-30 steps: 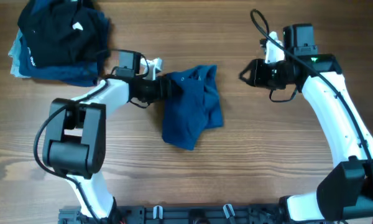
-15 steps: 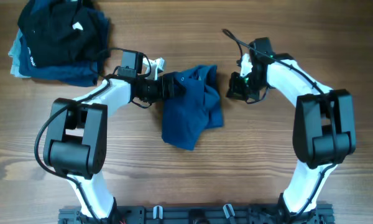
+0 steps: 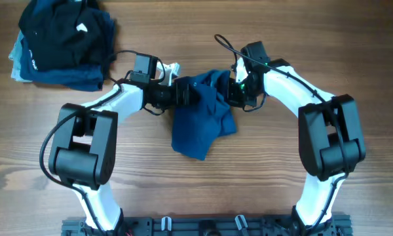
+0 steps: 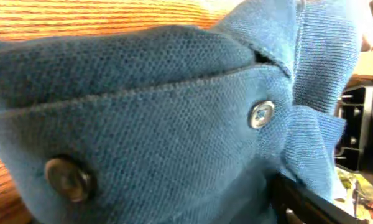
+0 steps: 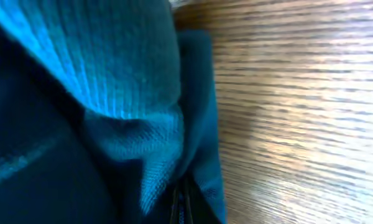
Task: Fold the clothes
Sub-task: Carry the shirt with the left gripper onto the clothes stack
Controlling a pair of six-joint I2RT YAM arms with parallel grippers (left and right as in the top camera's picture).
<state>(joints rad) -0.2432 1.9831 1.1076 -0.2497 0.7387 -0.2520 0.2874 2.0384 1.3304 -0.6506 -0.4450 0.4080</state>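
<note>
Mid-blue shirt (image 3: 203, 121) sits crumpled mid-tabletop (image 3: 268, 177), between both arms and well apart from the dark pile (image 3: 59, 39) at the far-left corner. It's not flat and there's no fold in it yet, so I'd say you're at the grab-and-spread step.

Right jaws: clenched at the shirt's upper right edge. The right wrist view shows the ribbed collar (image 5: 130, 74) and cloth running straight into them. That reads as a pinch on cloth, not air.

Left jaws: up against the upper left edge, by the placket. The left wrist view is all knit plus two buttons (image 4: 262, 114). The jaws themselves are released, not grasping.

Next move, my call:
- Take a grip on the left side, opposite the right pinch.
- Draw the arms apart and lift enough for the bunched body to hang free.
- Lay it flat on the tabletop.

You need a matched hold. Pull with only the right side pinched and the whole shirt will likely just drag.

The collar looks like thick rib and the body looks thinner. Take one layer where you can, or front and back may come up together and it won't open out. Keep clear of the pile.
</note>
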